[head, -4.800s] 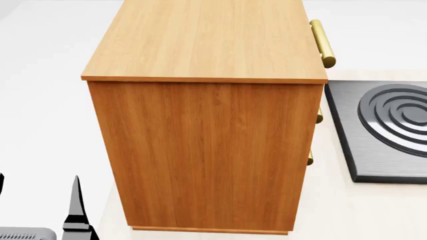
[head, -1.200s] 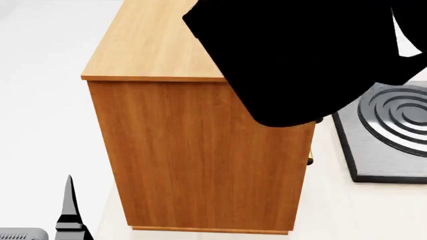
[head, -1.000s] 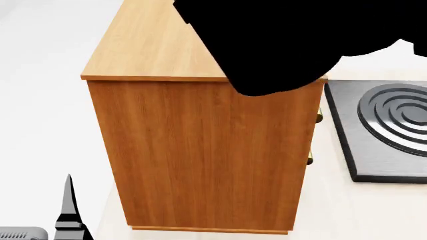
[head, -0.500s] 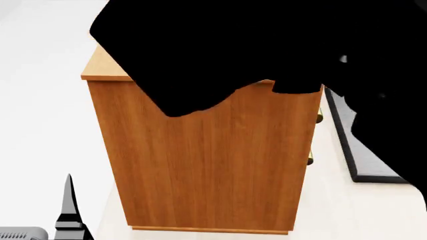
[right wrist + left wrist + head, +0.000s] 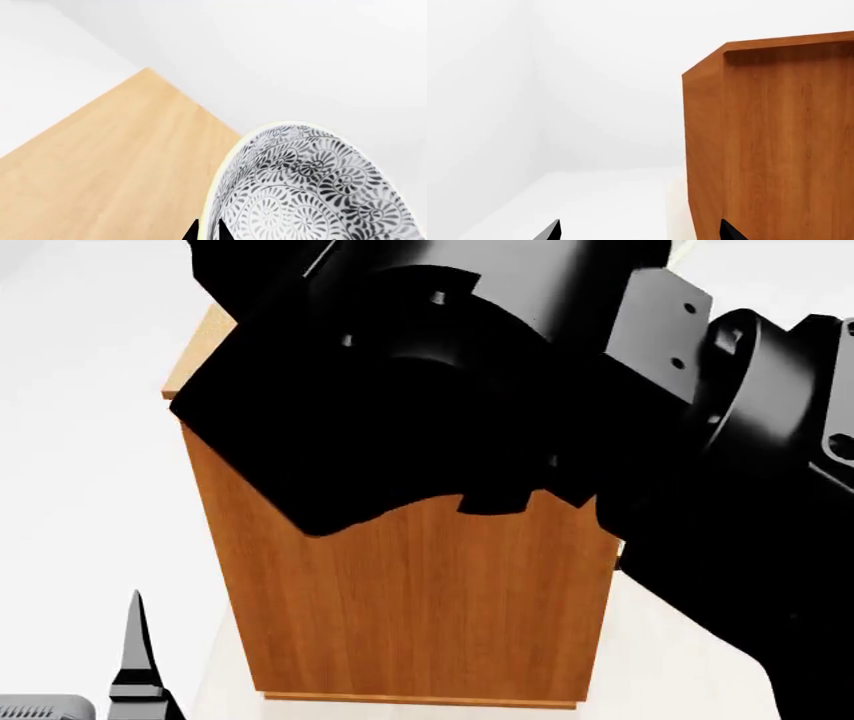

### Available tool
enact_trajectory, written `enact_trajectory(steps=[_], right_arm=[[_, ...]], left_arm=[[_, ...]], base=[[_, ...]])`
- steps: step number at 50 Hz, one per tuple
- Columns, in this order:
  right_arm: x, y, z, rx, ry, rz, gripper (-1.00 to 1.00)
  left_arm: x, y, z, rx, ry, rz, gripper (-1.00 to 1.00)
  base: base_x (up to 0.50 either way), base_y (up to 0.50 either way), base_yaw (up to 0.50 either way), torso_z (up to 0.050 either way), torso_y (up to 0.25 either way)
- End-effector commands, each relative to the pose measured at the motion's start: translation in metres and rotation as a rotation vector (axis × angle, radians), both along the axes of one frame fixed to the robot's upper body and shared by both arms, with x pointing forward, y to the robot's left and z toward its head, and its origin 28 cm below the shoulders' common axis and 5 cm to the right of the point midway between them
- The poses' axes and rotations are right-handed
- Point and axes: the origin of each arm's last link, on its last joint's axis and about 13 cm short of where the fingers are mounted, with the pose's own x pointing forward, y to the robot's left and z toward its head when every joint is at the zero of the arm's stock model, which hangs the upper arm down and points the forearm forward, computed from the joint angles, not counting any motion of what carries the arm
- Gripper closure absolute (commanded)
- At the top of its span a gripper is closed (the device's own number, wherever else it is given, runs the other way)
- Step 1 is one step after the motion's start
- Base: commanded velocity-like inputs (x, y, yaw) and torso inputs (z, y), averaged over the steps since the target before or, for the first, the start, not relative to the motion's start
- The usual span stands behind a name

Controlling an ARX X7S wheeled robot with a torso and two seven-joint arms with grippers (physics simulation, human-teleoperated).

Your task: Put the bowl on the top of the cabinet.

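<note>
Grey leaf-and-scroll patterning covers the white bowl (image 5: 313,190), which appears only in the right wrist view. The right tool (image 5: 208,231) pinches its rim: two black fingertips (image 5: 192,234) sit close together at the rim's near edge, one on each side of the wall, so the opening is narrow and closed on the bowl. The bowl is tilted, its patterned inside facing the camera. Below and beside it lies the light, flat top of the cabinet (image 5: 113,165); whether the bowl touches that top cannot be told.

In the head view, the right arm (image 5: 534,390) fills the upper and right part of the picture as a large black mass, hiding most of the cabinet top and the bowl. The orange-brown side panel of the cabinet (image 5: 414,610) stands upright below it on the pale surface (image 5: 667,660).

The left tool (image 5: 637,232) sits low, near the cabinet's lower corner. In the left wrist view, its two black fingertips (image 5: 550,231) stand well apart with nothing between them, so it is wide. The cabinet (image 5: 774,145) stands just beside it, against white walls.
</note>
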Motion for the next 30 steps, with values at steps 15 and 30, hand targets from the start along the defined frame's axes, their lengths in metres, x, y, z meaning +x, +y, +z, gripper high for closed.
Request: enact_trajectory(steps=[15,30], right_arm=[[0.027,0.01,-0.037,-0.009,0.028,0.019,1.0],[0.046,0.01,-0.04,-0.012,0.028,-0.033,1.0]], left_arm=[[0.003,0.001,-0.004,-0.001,0.013,0.004,-1.0],[0.002,0.0,-0.005,-0.004,0.014,-0.008,-1.0]], base=[[0.0,0.0,0.0,0.0,0.001],[0.0,0.0,0.0,0.0,0.0]])
